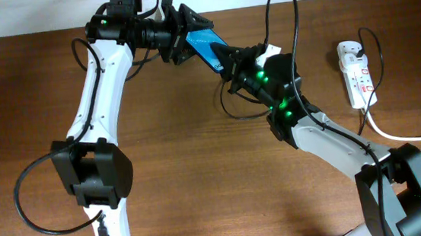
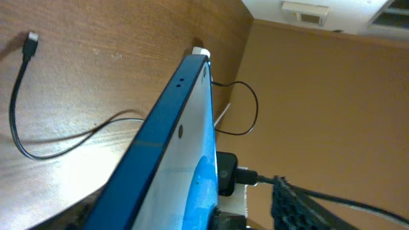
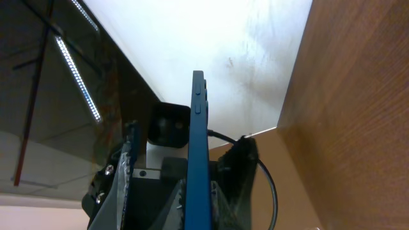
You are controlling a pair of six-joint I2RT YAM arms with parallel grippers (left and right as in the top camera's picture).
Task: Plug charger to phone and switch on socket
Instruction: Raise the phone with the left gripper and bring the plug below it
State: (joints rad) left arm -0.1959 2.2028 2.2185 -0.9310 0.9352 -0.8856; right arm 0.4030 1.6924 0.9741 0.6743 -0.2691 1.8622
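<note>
The phone [image 1: 206,46], blue with a bright screen, is held up off the table at the back centre, between both grippers. My left gripper [image 1: 183,38] straddles its far end and is still open, closing. My right gripper [image 1: 233,59] is shut on its near end; in the right wrist view the phone [image 3: 197,147] stands edge-on between the fingers. The left wrist view shows the phone [image 2: 172,140] from close up. The charger, a thin black cable [image 2: 25,150], lies loose on the table with its plug tip [image 2: 30,39] free. The white socket [image 1: 357,71] lies at the far right.
A thick white cord [image 1: 403,135] runs from the socket to the right edge. A thin black cable [image 1: 229,112] curves on the table under my right arm. Robot cables loop above both arms. The wall runs along the table's back edge.
</note>
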